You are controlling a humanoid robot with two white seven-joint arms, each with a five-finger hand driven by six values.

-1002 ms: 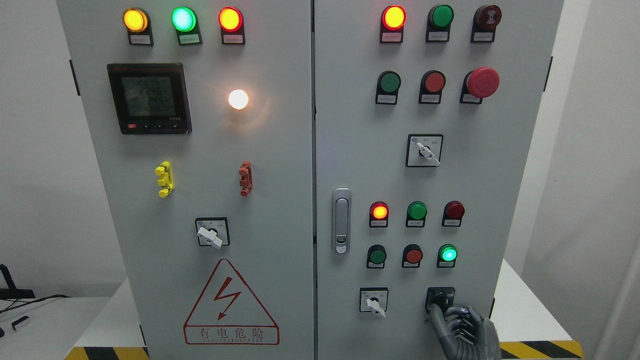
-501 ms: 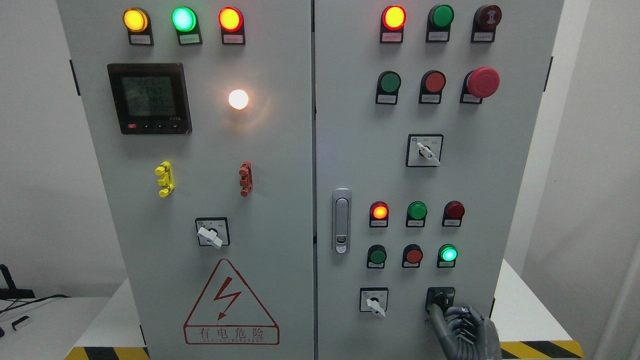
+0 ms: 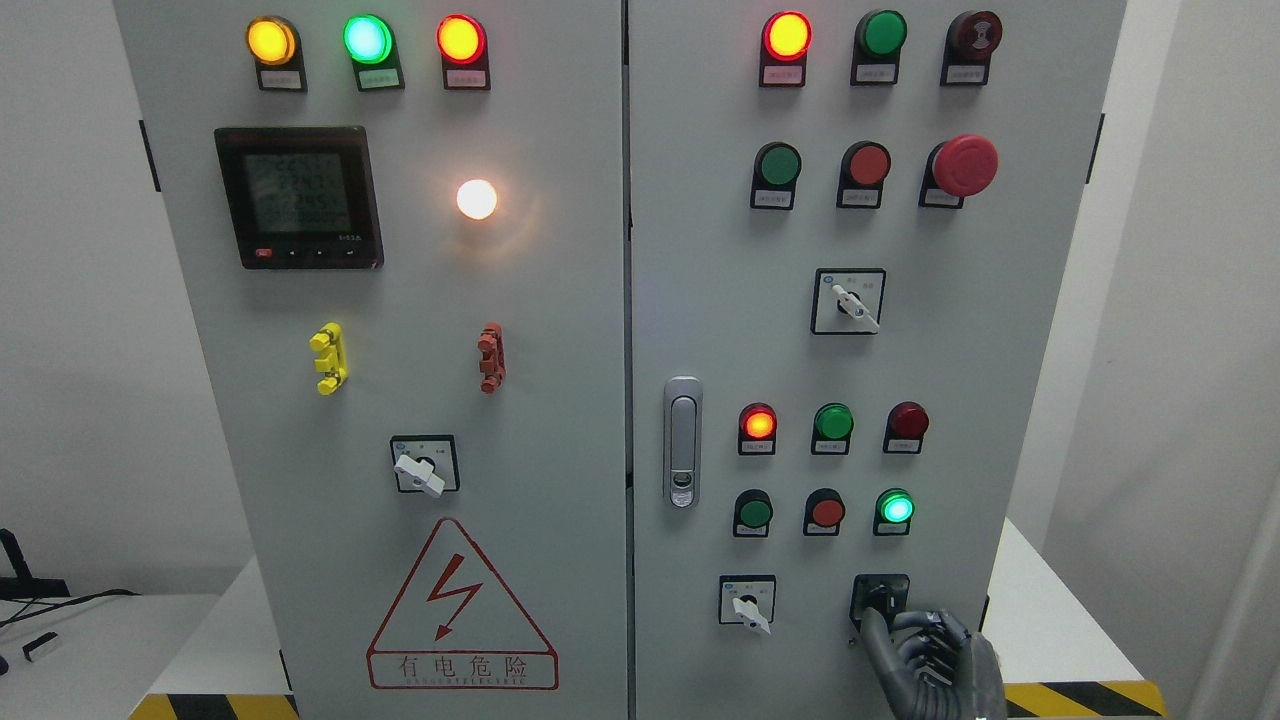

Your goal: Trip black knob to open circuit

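The black knob [image 3: 881, 596] sits in a black square plate at the lower right of the right cabinet door [image 3: 720, 300]. My right hand [image 3: 925, 655] comes up from the bottom edge just below and to the right of it. One dark finger [image 3: 872, 628] stretches up and reaches the knob's lower edge. The other fingers are curled in beside it, below the knob, and hold nothing. The knob's lower part is hidden behind that finger. My left arm does not show.
A white selector switch [image 3: 748, 603] sits left of the knob. A lit green lamp [image 3: 896, 509], a red button [image 3: 826, 511] and a green button [image 3: 754, 513] are just above. A door latch [image 3: 682, 440] is mid-panel. The cabinet has a white surface on either side.
My right hand has barely moved, its finger still at the knob. The meter's digits have changed. The knob looks the same.
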